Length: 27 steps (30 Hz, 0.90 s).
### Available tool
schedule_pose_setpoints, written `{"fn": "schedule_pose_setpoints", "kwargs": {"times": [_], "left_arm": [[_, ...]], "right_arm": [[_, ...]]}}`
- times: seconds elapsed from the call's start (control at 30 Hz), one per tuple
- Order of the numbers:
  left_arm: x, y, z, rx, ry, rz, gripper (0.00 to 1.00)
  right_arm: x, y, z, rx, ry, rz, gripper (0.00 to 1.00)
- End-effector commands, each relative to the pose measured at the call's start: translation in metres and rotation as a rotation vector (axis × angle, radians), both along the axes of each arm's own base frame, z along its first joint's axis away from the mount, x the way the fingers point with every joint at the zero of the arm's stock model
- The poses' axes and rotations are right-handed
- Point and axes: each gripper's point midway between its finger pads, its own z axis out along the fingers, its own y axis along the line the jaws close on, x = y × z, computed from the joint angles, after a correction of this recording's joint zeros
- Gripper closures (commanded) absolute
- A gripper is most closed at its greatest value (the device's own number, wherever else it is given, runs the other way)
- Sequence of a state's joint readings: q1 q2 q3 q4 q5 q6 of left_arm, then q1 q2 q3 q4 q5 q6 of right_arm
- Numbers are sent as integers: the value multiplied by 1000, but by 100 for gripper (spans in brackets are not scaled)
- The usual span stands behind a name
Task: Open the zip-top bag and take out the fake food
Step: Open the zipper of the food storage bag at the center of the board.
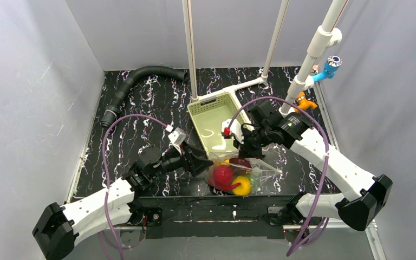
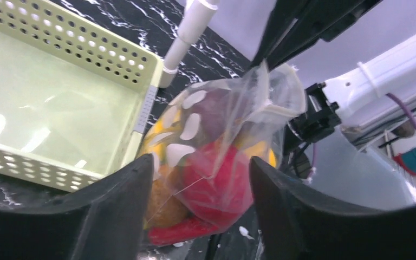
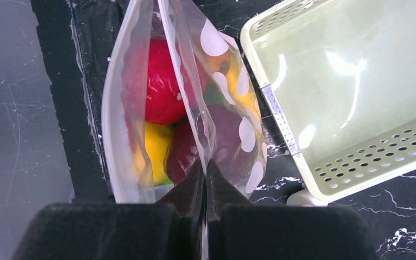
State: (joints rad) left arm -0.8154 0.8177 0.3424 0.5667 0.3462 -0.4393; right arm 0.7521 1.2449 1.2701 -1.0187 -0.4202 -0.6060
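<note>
The zip-top bag (image 1: 261,172), clear with off-white dots, lies at the table's near middle, just in front of the basket. Inside it is the fake food: a bright red piece (image 1: 222,174), a yellow one (image 1: 242,186) and a dark red one (image 1: 239,161). My right gripper (image 1: 242,153) is shut on one wall of the bag's upper edge (image 3: 197,124), and the mouth gapes beside it. The red (image 3: 162,92), yellow (image 3: 154,146) and dark red (image 3: 227,141) pieces show through it. My left gripper (image 1: 208,162) is open at the bag's left side, and the bag (image 2: 233,103) bulges between its fingers (image 2: 114,206).
The pale green slotted basket (image 1: 200,116) stands just behind the bag and holds nothing I can see. A black corrugated hose (image 1: 130,81) lies at the back left. White pipes (image 1: 303,70), an orange clamp (image 1: 303,101) and a blue fitting (image 1: 330,67) stand at the back right.
</note>
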Motion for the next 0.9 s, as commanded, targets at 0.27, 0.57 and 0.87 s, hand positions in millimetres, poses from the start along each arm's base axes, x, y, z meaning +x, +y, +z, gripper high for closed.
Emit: {"fn": "schedule_pose_setpoints", "kwargs": {"times": [0.27,0.57,0.87], "left_arm": [[38,43,-23,82,336,388,2],[64,72,-63,88,594,646,2],[83,93,-93,277,774,905,2]], "right_arm": [[-13,-6,20,120,33,12,99],[-22,-6,22,153,62,29,99],[-24,-6,21,158,71,36,99]]}}
